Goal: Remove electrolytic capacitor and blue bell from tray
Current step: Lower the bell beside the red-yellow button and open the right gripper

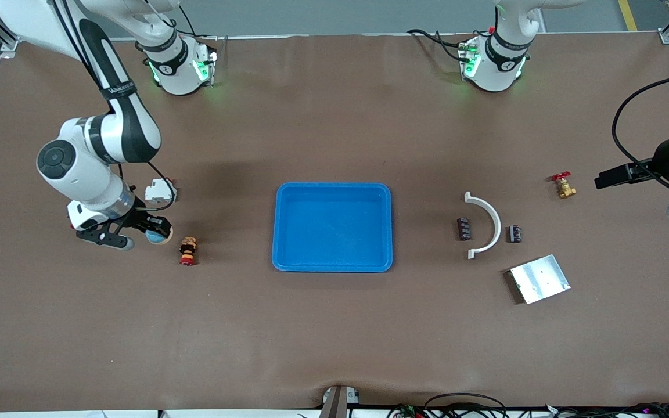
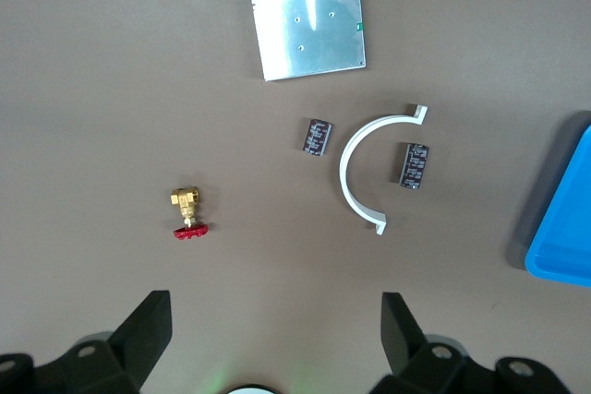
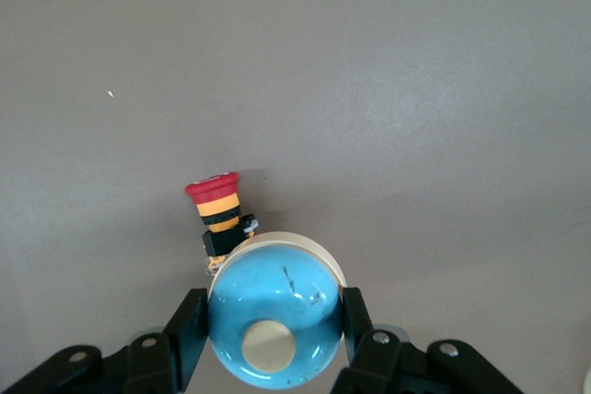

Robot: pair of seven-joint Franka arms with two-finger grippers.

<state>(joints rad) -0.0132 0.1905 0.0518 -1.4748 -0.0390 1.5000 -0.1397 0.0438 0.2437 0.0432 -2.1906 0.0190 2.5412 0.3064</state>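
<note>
A blue bell [image 1: 158, 235] with a cream button on top [image 3: 272, 316] sits between the jaws of my right gripper [image 1: 151, 232], which is shut on its sides [image 3: 272, 309], low over the table at the right arm's end. Two dark capacitors [image 1: 464, 228] [image 1: 514, 233] lie on the table toward the left arm's end, one on each side of a white curved bracket [image 1: 485, 223]. The left wrist view shows both capacitors [image 2: 318, 136] [image 2: 414, 164]. My left gripper [image 1: 625, 173] hangs high over the table's edge at that end, open and empty [image 2: 274, 300].
A blue tray [image 1: 334, 187] stands mid-table, its corner [image 2: 563, 219] in the left wrist view. A red-topped push button [image 1: 187, 251] lies beside the bell. Near the capacitors lie a metal plate [image 1: 539, 278] and a brass valve [image 1: 564, 186] with a red handle.
</note>
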